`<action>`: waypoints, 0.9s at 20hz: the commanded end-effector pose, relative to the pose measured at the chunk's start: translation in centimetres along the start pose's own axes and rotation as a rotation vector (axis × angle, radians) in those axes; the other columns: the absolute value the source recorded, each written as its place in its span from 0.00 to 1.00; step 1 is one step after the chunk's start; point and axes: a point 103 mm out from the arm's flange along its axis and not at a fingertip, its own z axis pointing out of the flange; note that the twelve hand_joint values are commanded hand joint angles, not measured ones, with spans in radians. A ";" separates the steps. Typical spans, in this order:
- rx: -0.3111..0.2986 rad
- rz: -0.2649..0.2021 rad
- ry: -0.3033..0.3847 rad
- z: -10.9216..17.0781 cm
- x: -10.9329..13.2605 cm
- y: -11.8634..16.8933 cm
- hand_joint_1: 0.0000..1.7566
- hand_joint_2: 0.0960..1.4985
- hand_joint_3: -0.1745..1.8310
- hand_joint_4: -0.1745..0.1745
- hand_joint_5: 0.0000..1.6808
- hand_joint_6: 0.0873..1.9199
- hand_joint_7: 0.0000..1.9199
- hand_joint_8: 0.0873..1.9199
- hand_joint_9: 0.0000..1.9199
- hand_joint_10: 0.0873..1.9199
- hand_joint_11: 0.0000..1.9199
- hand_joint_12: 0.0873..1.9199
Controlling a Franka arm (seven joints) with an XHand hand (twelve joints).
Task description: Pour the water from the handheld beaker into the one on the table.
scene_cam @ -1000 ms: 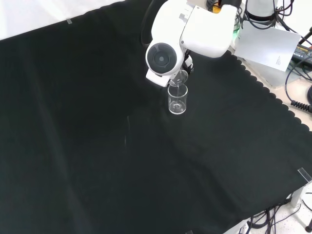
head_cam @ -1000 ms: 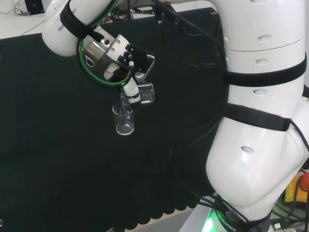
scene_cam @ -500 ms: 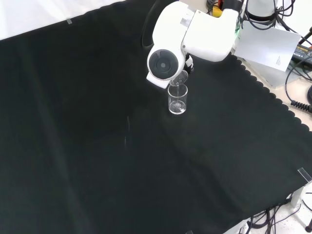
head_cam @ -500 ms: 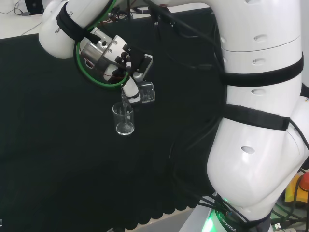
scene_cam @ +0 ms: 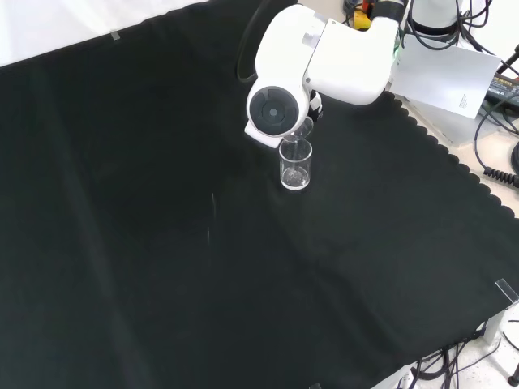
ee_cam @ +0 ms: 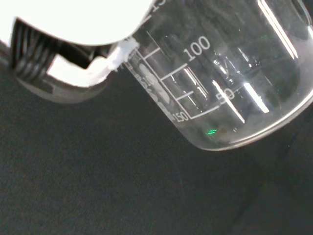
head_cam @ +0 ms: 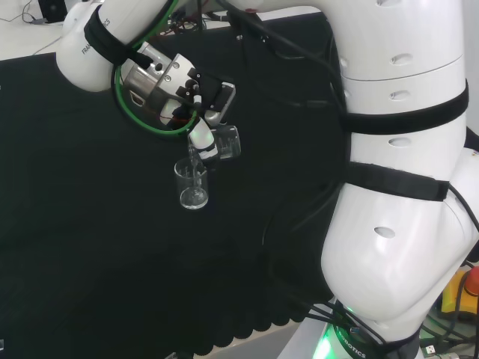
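Your hand (head_cam: 203, 138) is gripping the tilted beaker (head_cam: 227, 142), fingers curled around it; the tabletop beaker (head_cam: 191, 184) is standing at its 7 o'clock in the head view.

hand (head_cam: 206, 127) hidden behind arm link (scene_cam: 280, 109) (front view), water level unclear

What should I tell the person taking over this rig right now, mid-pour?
Hand: shut on the handheld beaker, which is tipped far over on its side.
Table beaker: upright on the black cloth, right under the tipped beaker's lip.
Done: beaker brought over and tilted; a thin stream seems to run into the table beaker.
Left: finish the pour, then bring the handheld beaker back upright.
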 end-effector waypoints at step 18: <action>-0.008 -0.002 0.006 -0.2 0.3 0.2 0.76 0.36 0.40 0.00 0.91 0.02 0.84 0.00 0.95 0.00 0.81 0.22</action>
